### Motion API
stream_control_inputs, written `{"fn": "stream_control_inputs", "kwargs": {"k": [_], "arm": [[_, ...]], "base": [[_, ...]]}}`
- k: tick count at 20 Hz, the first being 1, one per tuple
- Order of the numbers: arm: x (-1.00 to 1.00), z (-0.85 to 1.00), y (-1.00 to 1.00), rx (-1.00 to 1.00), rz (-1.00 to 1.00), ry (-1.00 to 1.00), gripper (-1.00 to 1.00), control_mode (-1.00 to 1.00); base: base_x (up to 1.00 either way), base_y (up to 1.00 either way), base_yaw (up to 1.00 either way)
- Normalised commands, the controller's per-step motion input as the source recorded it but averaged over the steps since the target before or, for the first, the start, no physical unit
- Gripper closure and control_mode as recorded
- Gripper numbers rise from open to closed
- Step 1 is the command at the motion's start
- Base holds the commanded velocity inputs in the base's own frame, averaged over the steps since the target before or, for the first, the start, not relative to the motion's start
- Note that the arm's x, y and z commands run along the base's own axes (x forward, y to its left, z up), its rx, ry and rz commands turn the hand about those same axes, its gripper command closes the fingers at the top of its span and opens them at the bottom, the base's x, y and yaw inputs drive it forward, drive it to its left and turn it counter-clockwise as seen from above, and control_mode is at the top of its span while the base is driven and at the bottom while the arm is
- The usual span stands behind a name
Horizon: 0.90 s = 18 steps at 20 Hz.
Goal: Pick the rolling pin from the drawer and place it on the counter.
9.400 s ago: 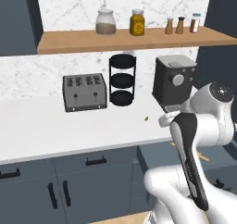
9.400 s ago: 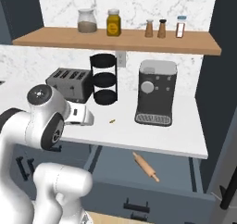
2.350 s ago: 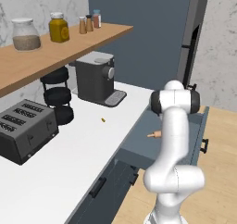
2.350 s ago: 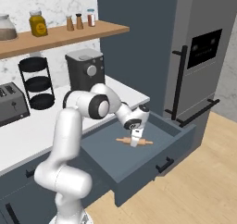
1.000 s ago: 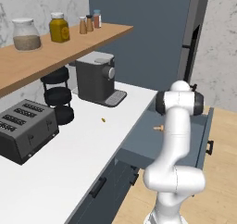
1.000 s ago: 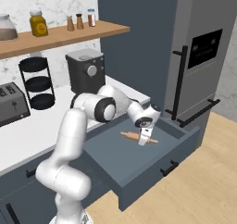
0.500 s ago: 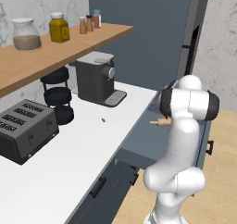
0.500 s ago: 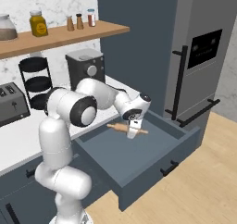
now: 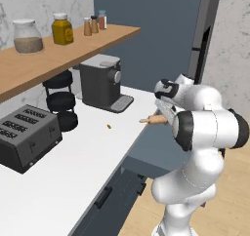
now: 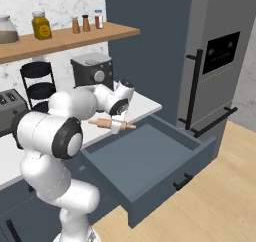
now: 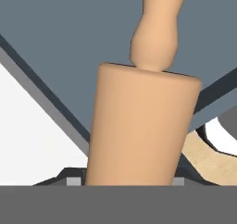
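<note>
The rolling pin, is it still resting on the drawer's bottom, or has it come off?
Apart. In the right base view the rolling pin hangs in the pincer, above the rim of the open drawer, with the drawer floor plainly lower.
</note>
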Motion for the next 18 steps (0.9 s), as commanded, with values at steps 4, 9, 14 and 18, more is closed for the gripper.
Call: {"fn": "stream_control_inputs", "kwargs": {"k": [4,9,14,18], "arm": [[-0.25,0.17,1.00,-0.02,0.01,0.01,1.00,-1.00],[-0.26,0.13,1.00,-0.03,0.08,0.10,1.00,-1.00],[-0.13,0.04,1.00,-0.03,0.12,0.13,1.00,-1.00],[0.04,0.00,1.00,-0.14,0.04,0.04,1.00,-1.00]], "base": [[0.00,0.00,0.00],[0.00,0.00,0.00],[0.00,0.00,0.00],[0.00,0.00,0.00]]}}
